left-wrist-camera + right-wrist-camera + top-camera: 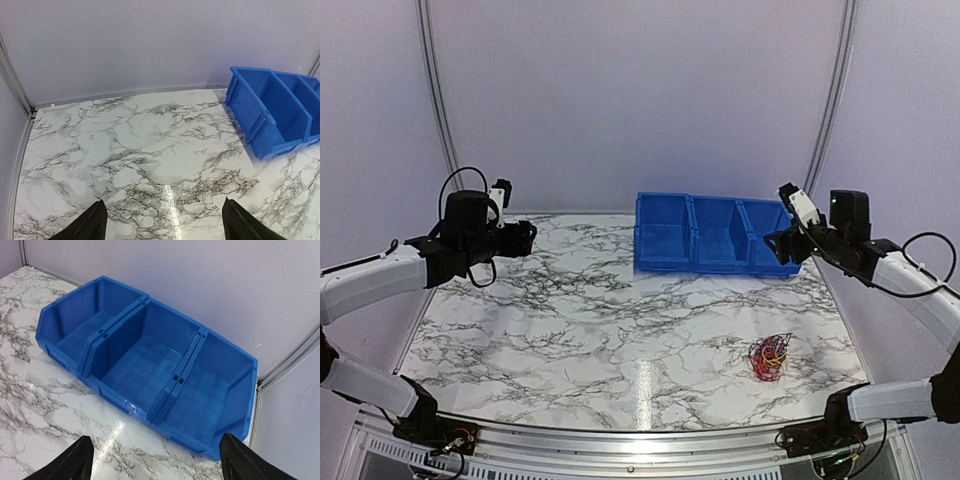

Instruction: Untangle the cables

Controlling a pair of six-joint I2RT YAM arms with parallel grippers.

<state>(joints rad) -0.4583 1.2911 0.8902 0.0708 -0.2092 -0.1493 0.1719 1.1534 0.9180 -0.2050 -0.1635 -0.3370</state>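
- The left gripper (525,238) is hovering above the worktop's (570,310) far-left part. Its jaws are standing wide apart and holding nothing, and its wrist camera is showing only bare marble and one end of the bins (270,115).
- The bins are sitting at the far edge toward the right corner. All three compartments are looking empty, and nothing is lying against them.
- The cables (769,357) are lying as one small knotted bunch of red, yellow and dark strands near the near-right corner, well apart from both grippers and the bins.
- The right gripper (775,245) is hanging high over the bins' right end with its jaws spread and empty, and it is facing away from the bunch.
- The step in hand is probably the reach. The right arm, being nearer, is likely best placed to swing back and descend over the bunch.
- Pinching a single outer loop is looking wiser than clamping the core, with the left gripper crossing over to pin the rest.
- Pulling slowly and low should keep knots from tightening.
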